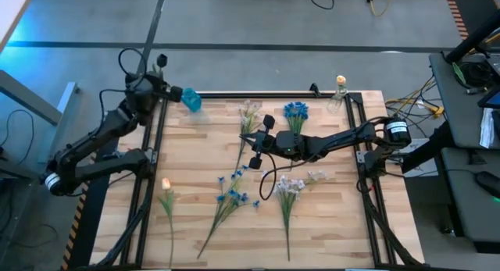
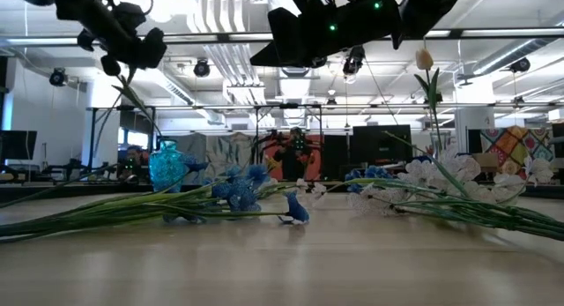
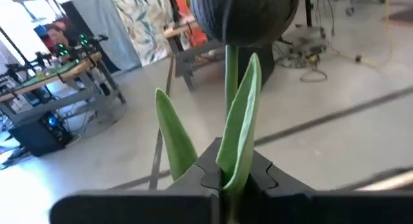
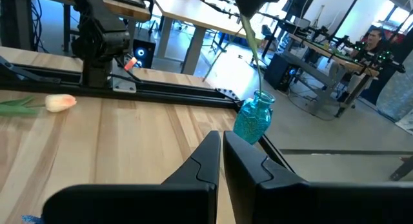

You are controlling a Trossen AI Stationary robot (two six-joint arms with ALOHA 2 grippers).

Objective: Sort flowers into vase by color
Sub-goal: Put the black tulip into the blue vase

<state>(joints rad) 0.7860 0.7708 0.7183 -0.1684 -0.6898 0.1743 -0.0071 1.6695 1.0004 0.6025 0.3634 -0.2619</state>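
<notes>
My left gripper [image 1: 158, 83] is above the table's far left corner, shut on a flower with a dark bud [image 3: 245, 14] and green leaves. The flower's stem [image 4: 250, 40] runs down to the mouth of the blue glass vase [image 1: 191, 99]. My right gripper [image 1: 252, 140] hovers shut over the table's middle and touches nothing. On the wood lie a peach tulip [image 1: 166, 185], a blue sprig [image 1: 233, 194], white-lilac sprigs [image 1: 287, 187] [image 1: 250, 115] and a blue bunch [image 1: 295, 111]. A clear vase [image 1: 340, 95] at the far right edge holds a peach tulip. My left gripper pinches the flower's stem and leaf bases [image 3: 233, 156] between its two fingers [image 3: 271, 179], below the bud. The flower stands upright and lifted, bud above the fingers. The stem's lower end [image 4: 260, 88] is at the blue vase's mouth; how deep it reaches cannot be told.
Black rails [image 1: 258, 94] frame the wooden table. The flowers lie spread from the far edge to the near half, with bare wood near the right edge. The room's stands, cables and people are beyond the far edge.
</notes>
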